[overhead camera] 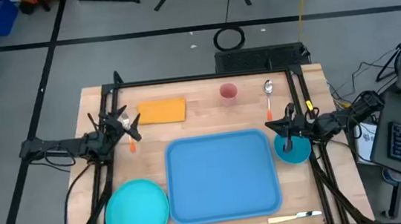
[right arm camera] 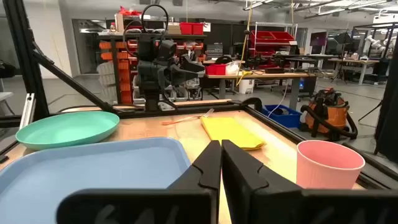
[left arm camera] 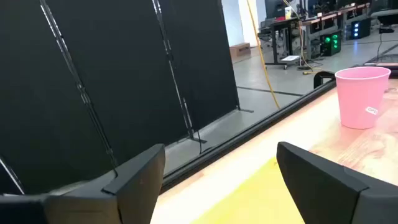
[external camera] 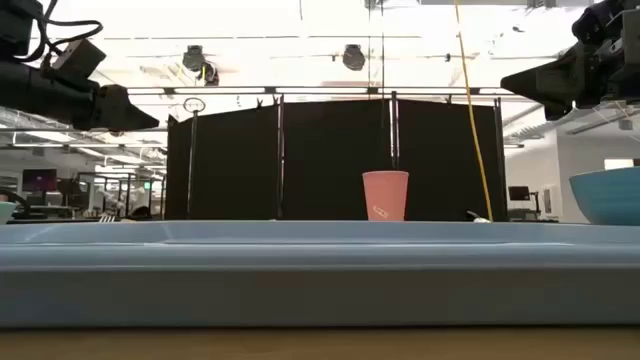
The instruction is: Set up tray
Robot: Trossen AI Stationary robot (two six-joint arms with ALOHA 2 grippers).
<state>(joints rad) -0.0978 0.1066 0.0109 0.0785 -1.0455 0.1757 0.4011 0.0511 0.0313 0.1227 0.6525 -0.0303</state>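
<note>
Light-blue plastic fills the middle of the table: the tray (overhead camera: 223, 177) lies flat and bare toward the near edge, nothing set on it yet. Around it the pieces wait. A round teal plate (overhead camera: 136, 212) sits at its left, just beside the rim, and a blue bowl (overhead camera: 292, 149) sits just off its right edge. Farther back lie an orange napkin (overhead camera: 162, 111) on the left, a pink cup (overhead camera: 228, 93) upright near the middle, and a spoon (overhead camera: 268, 96) with an orange handle to the right. A knife, as far as I can tell, lies at the near right corner.

Up at the left, the left claw (overhead camera: 129, 125) hangs above the table just beside the napkin, fingers spread wide apart with nothing between them. The right claw (overhead camera: 286, 128) hovers over the bowl, fingers pressed together and empty.

From where I stand the set-up looks barely begun, with nothing yet in hand. The open left claw seems aimed at the napkin, so the next move would call for it to come down, pinch that thin flat edge cleanly, and carry it to the tray. A flat napkin may slip or crumple if the grip is shallow.
</note>
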